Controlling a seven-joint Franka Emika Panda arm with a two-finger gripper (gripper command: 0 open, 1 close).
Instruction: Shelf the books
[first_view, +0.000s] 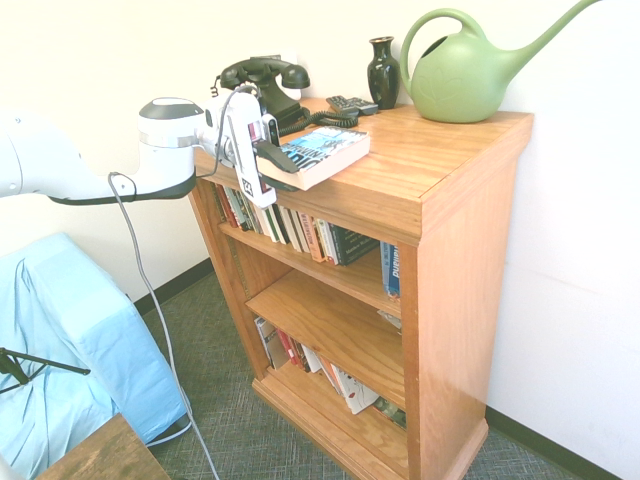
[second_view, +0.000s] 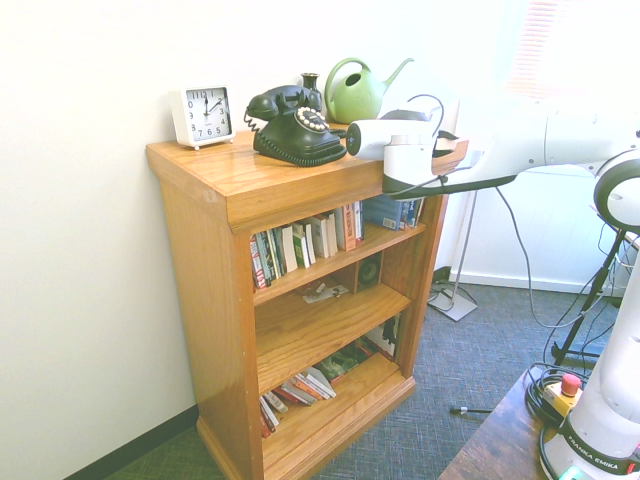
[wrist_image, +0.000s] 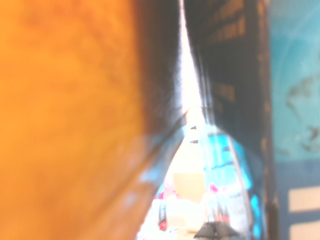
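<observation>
The book (first_view: 322, 152), a thick paperback with a blue and black cover and cream page edges, lies flat on the oak shelf's top (first_view: 440, 165), its near end jutting over the front edge. My gripper (first_view: 284, 171) comes in level from the left and is shut on that overhanging end, one dark finger above the cover and one below. From the other side, the gripper (second_view: 443, 150) sits at the far front corner of the shelf (second_view: 215, 300) and hides the book. The wrist view is blurred, showing the blue cover (wrist_image: 295, 100) beside orange wood (wrist_image: 65, 125).
On top of the shelf stand a black rotary phone (first_view: 265, 80), a remote (first_view: 350, 104), a black vase (first_view: 383, 70), a green watering can (first_view: 470, 75) and a white clock (second_view: 203, 115). Upright spines (first_view: 300, 228) fill the upper tier; leaning books (first_view: 320, 365) lie on the bottom tier. A blue-covered object (first_view: 60, 350) stands left.
</observation>
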